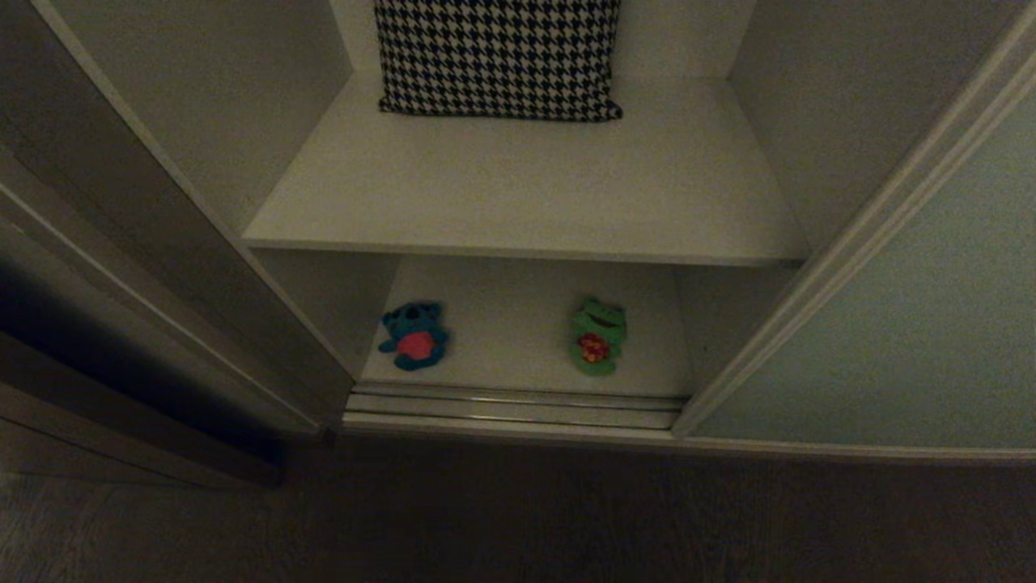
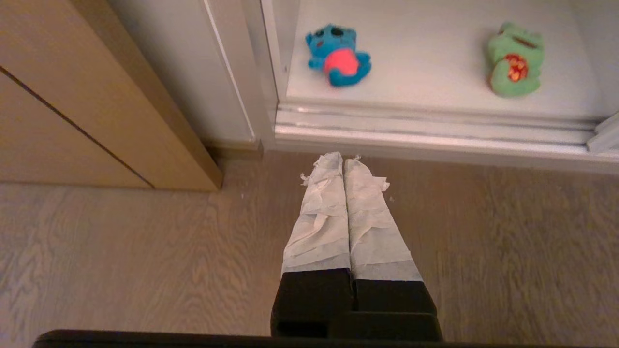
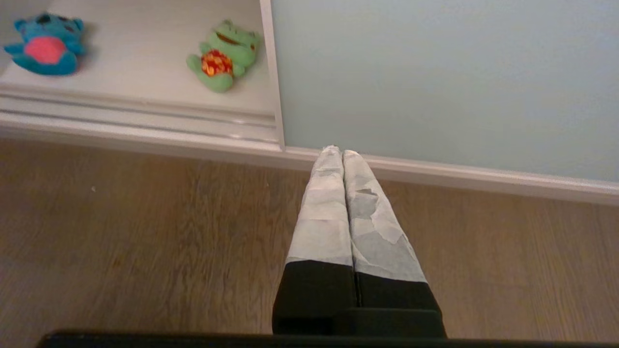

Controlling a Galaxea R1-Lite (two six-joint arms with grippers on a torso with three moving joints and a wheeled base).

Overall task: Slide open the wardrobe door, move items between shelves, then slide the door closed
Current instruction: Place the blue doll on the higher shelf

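Left pincer closed and empty, poised over the wood floor at frame centre. Right pincer likewise closed, holding nothing. Sliding wardrobe door stands open at frame right. Lower shelf: teal bear left, green frog right, well apart. Upper shelf, top of frame: houndstooth cushion.
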